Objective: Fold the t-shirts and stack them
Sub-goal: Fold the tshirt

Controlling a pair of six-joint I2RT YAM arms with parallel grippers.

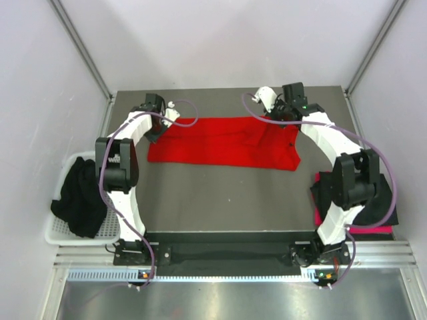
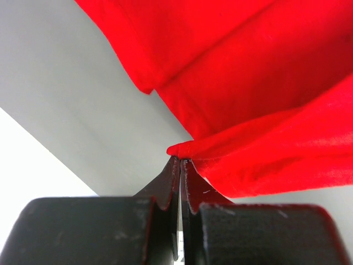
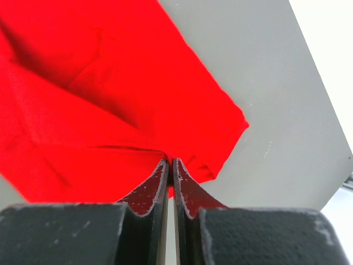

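Note:
A bright red t-shirt point(image 1: 227, 141) lies spread across the far middle of the grey table. My left gripper point(image 1: 162, 124) is shut on the shirt's far left edge; the left wrist view shows a pinch of red cloth point(image 2: 179, 149) at the closed fingertips. My right gripper point(image 1: 280, 120) is shut on the shirt's far right part; the right wrist view shows red cloth point(image 3: 110, 110) bunched at the closed tips point(image 3: 170, 161). Black shirts point(image 1: 79, 197) lie heaped in the basket at the left. A folded black shirt point(image 1: 373, 193) lies on a pinkish-red one point(image 1: 363, 230) at the right.
The white mesh basket point(image 1: 57, 233) sits off the table's left edge. The folded pile lies beside the right arm's base. White walls close in the back and sides. Bare grey table point(image 1: 227, 200) lies between the red shirt and the arm bases.

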